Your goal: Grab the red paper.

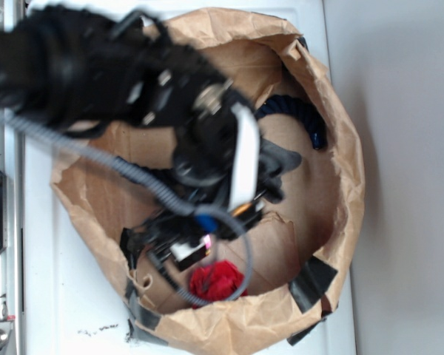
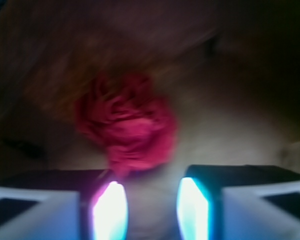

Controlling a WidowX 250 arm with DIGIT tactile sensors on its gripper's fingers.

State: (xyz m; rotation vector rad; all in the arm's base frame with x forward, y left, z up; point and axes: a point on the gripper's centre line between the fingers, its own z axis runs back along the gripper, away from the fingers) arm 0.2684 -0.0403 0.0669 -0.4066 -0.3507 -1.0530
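Exterior view: black arm reaches from the left into the brown paper bag on the white tabletop. Tool open, fingers apart, holding nothing. Red paper lies on the bag floor near the front wall, just beyond the tips.

Exterior view bright, evenly lit; arm motion-blurred. Wrist view dim and smeared: red paper ahead of the gripper out of focus, fingertips glaring white-cyan.
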